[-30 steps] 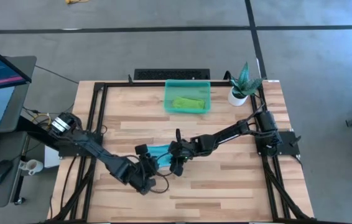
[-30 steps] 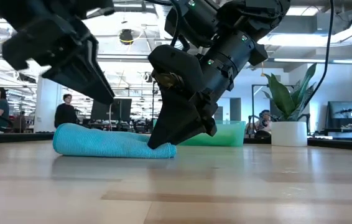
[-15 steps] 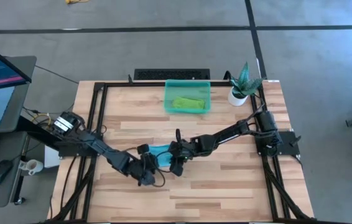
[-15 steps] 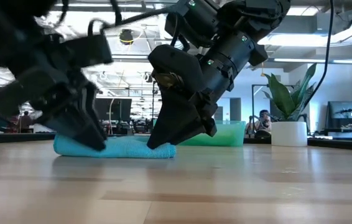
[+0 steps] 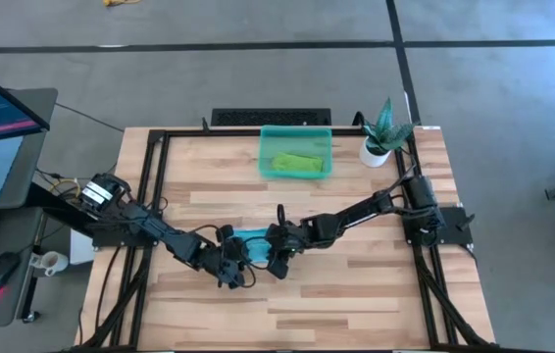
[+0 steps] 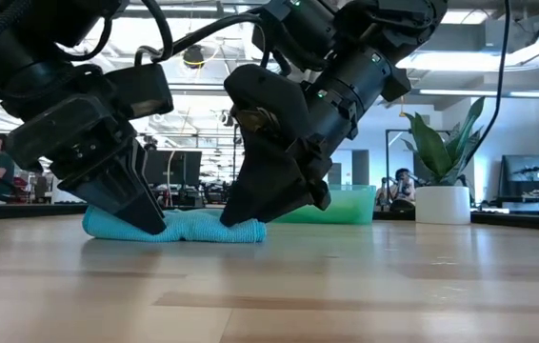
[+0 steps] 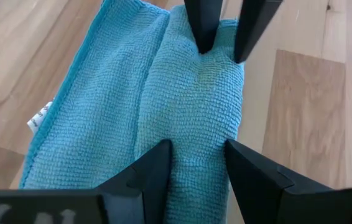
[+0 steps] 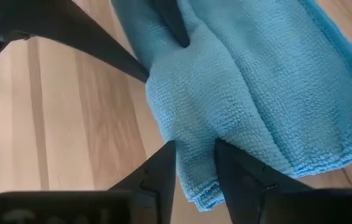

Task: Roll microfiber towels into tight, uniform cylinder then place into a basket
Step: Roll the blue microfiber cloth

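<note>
The blue towel (image 7: 188, 118) is a soft, floppy roll lying mid-table (image 5: 356, 294), so I'd pinch it at both ends or it'll sag and unroll. My left tool (image 7: 196, 163) and right tool (image 8: 194, 160) each grip an opposite end. The green towel (image 5: 297, 162) already sits in the basket (image 5: 266, 157).

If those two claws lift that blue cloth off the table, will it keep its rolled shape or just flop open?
Probably it flops: the turquoise towel lies soft and lumpy, sagging between the left gripper and the right gripper. It looks only loosely folded, so layers may slip apart. Its nubby weave should resist sliding out of the fingers.
</note>
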`<state>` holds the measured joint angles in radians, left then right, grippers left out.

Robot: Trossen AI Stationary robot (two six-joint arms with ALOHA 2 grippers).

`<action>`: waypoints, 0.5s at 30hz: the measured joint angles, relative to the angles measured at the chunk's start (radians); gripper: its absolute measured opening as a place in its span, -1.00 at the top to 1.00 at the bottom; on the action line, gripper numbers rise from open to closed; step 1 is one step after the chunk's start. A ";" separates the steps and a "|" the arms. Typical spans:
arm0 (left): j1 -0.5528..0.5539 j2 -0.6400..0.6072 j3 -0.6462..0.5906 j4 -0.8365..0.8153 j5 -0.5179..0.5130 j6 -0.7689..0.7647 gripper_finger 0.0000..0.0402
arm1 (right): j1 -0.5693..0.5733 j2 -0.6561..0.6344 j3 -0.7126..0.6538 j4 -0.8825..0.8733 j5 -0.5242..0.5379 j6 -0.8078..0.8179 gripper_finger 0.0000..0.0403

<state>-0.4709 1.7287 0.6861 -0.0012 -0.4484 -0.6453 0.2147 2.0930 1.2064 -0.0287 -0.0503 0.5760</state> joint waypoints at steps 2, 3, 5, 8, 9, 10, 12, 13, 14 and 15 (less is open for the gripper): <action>0.000 0.000 0.000 -0.001 0.004 0.001 0.26 | 0.005 0.000 0.000 0.003 0.001 -0.017 0.24; 0.000 0.000 0.000 -0.001 0.004 0.002 0.26 | 0.008 0.000 0.000 0.005 0.003 -0.029 0.19; 0.000 0.000 0.000 -0.002 0.005 0.003 0.26 | 0.012 0.000 0.000 0.013 0.002 -0.050 0.09; 0.000 0.001 0.000 -0.003 0.005 0.004 0.26 | 0.014 0.002 0.016 -0.003 -0.007 -0.058 -0.05; 0.000 0.001 0.000 -0.003 0.005 0.004 0.26 | 0.013 0.003 0.025 -0.016 -0.011 -0.061 -0.09; 0.000 0.001 0.000 -0.003 0.005 0.004 0.26 | 0.013 0.003 0.037 -0.038 -0.015 -0.066 -0.12; 0.000 0.002 -0.001 -0.003 0.004 0.004 0.26 | 0.013 -0.008 0.057 -0.093 -0.022 -0.084 -0.16; 0.000 0.002 -0.001 0.001 0.009 0.004 0.26 | 0.011 -0.017 0.061 -0.124 -0.027 -0.093 -0.17; 0.000 0.003 0.000 0.004 0.014 0.004 0.26 | 0.008 -0.022 0.065 -0.139 -0.028 -0.099 -0.18; 0.000 0.003 0.000 0.004 0.016 0.004 0.26 | 0.008 -0.031 0.064 -0.140 -0.029 -0.108 -0.18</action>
<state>-0.4709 1.7321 0.6857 0.0029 -0.4325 -0.6415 0.2230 2.0619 1.2702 -0.1688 -0.0792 0.4676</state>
